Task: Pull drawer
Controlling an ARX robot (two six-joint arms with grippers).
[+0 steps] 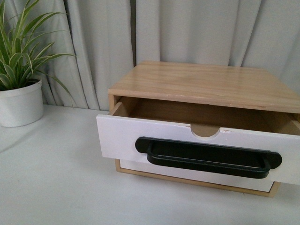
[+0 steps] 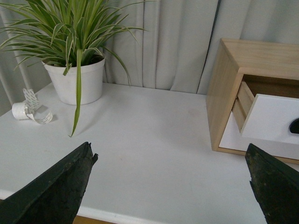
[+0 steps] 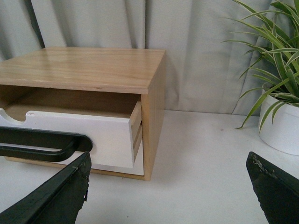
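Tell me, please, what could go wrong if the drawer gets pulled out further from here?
The drawer already juts from the wooden cabinet; pulled further, it might slide right out or tip the unit forward. The open right pincer is off the black handle, so a misaligned re-grasp could shove the cabinet instead.

Soft, even daylight is shown throughout; faint shadows are cast on the desk beneath the drawer. Slight overall softness is seen; near pincer fingers are rendered blurred.
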